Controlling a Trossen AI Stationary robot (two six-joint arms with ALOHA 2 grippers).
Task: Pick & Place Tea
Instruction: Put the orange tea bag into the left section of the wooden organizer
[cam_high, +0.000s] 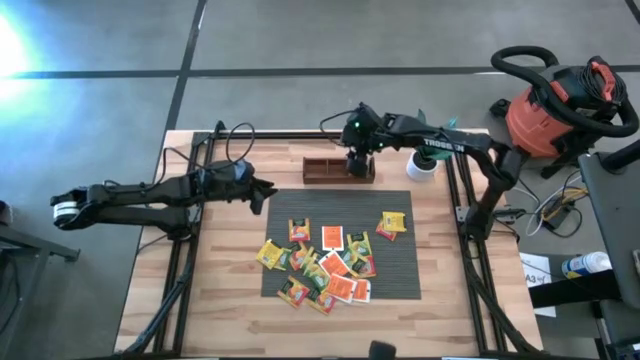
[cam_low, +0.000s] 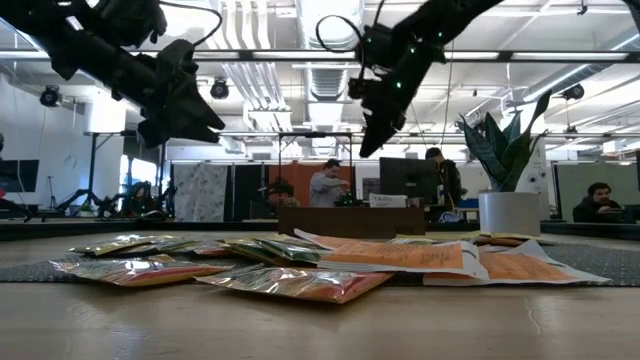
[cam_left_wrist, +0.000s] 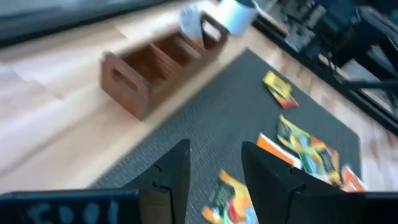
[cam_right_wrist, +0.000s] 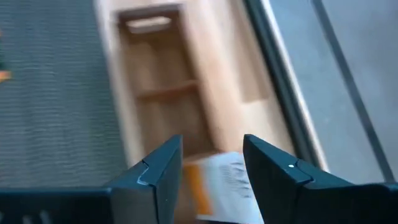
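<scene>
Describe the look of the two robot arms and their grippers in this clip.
Both arms are dark, slim and jointed. The left arm has a white band at its outer end; the right arm carries white lettering and a green light. Black cables loop along both. The left gripper and right gripper have flat dark fingers.

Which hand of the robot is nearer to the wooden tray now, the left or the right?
The right. The right hand hangs directly above the wooden tray, over its end nearest the white pot. The left hand is off to the tray's side, over the grey mat's corner.
</scene>
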